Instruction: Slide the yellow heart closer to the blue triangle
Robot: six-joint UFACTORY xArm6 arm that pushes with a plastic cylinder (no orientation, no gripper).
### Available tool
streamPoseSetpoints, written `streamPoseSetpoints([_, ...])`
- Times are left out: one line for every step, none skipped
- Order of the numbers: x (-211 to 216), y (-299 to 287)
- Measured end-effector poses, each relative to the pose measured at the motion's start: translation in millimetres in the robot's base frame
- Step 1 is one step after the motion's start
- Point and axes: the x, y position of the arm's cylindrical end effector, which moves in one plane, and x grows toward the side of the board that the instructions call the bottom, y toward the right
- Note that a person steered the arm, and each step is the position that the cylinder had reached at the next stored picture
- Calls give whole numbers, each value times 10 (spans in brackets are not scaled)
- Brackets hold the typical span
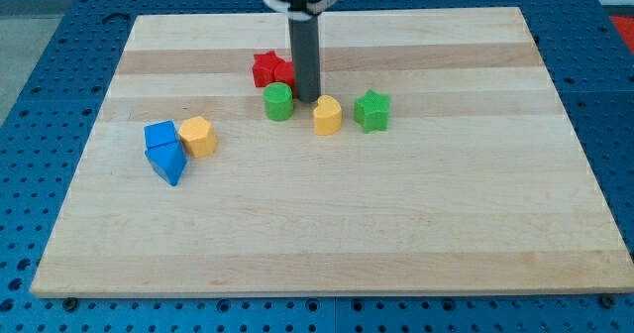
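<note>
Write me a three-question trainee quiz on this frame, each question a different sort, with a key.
1. True or false: my tip sits between the green cylinder and the yellow heart, just above the heart's left side.
2. Which block touches the blue triangle?
A. the green star
B. the blue cube
C. the red star
3. Fill in: to near the blue triangle, the yellow heart must travel toward the view's ____.

Key: 1 true; 2 B; 3 left.
</note>
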Motion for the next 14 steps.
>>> streamPoseSetpoints([-102,224])
streamPoseSetpoints([2,396])
streamPoseSetpoints([202,413])
streamPoseSetpoints([473,355])
streamPoseSetpoints([689,138])
streamPoseSetpoints([816,-67])
streamPoseSetpoints([768,36])
streamPoseSetpoints([762,201])
streamPoseSetpoints([932,102])
streamPoseSetpoints([1070,-341])
streamPoseSetpoints([1097,-758])
streamPoseSetpoints([1098,-952])
streamPoseSetpoints([1098,-940])
streamPoseSetpoints([1106,-742])
